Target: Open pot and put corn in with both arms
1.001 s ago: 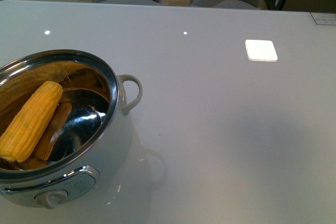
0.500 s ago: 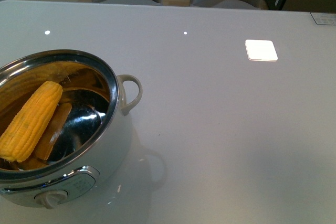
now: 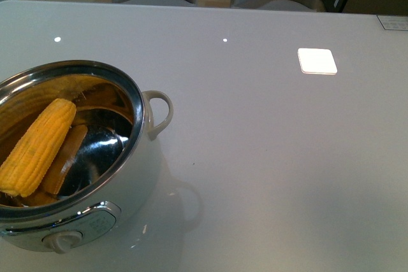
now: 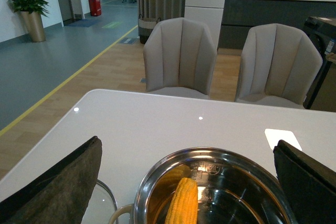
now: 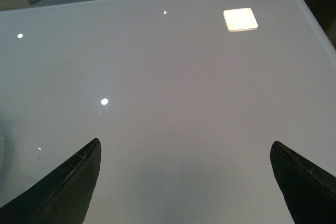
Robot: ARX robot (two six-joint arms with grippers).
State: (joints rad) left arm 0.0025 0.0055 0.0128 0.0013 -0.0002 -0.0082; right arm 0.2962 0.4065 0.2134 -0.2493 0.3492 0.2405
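Note:
The pot (image 3: 137, 116) stands open at the front left of the white table, its beige dial (image 3: 62, 241) facing me. The yellow corn (image 3: 38, 148) lies slanted inside it on the steel bottom. Neither arm shows in the front view. In the left wrist view my left gripper (image 4: 188, 142) hangs open above the near side of the pot (image 4: 210, 153), with the corn (image 4: 182, 203) below and between its fingers. My right gripper (image 5: 185, 142) is open over bare table, holding nothing.
A clear glass disc with a metal rim (image 4: 107, 198) lies on the table beside the pot. Two grey chairs (image 4: 181, 56) (image 4: 278, 61) stand behind the far edge. A bright square reflection (image 3: 317, 60) and a corner label (image 3: 392, 22) mark the table's right side.

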